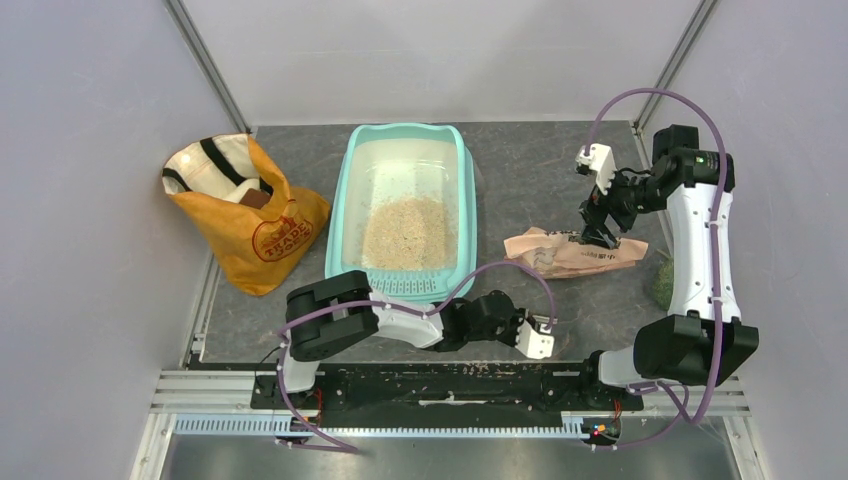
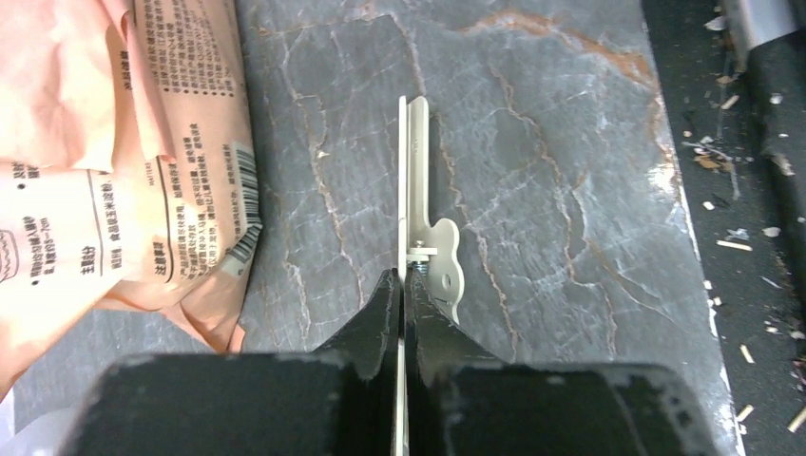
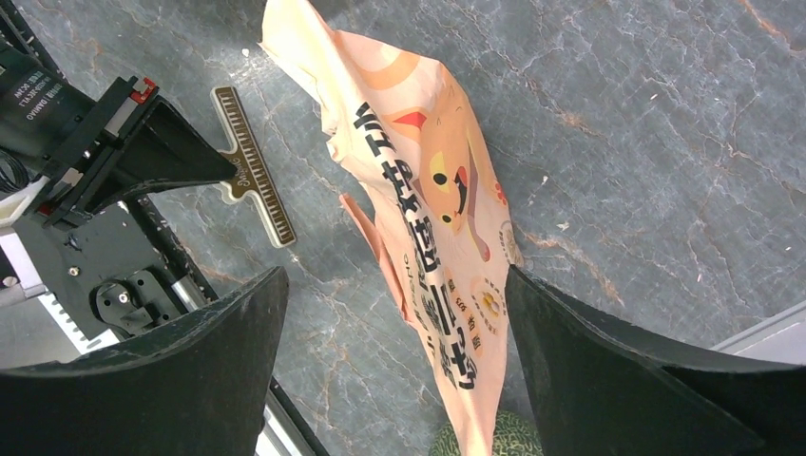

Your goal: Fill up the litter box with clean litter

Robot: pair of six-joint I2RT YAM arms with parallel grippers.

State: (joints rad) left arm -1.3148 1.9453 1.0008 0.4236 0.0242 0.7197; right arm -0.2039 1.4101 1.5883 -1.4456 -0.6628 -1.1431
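Your left pincer (image 2: 401, 285) is pinching a thin cream plastic clip (image 2: 416, 161). Your right pincer (image 3: 394, 280) hangs spread, with a crumpled pink paper bag (image 3: 428, 180) directly beneath it.

Worktop (image 1: 520, 170): dark grey stone-look surface, pale and rust-brown veins, runs wall to wall. Left wall (image 1: 80, 200), back wall (image 1: 440, 50), right wall (image 1: 790, 100): plain pale lilac-grey panels. Left post (image 1: 208, 65) and right post (image 1: 680, 55): grey metal, at back corners, slanting outward in overhead view. Near edge: black base plate (image 1: 450, 385), then ribbed aluminium rail (image 1: 400, 430) below it. Pale crumbs (image 2: 732, 245) scattered on black strip beside worktop edge. Light soft, even; faint glare on worktop near that edge.
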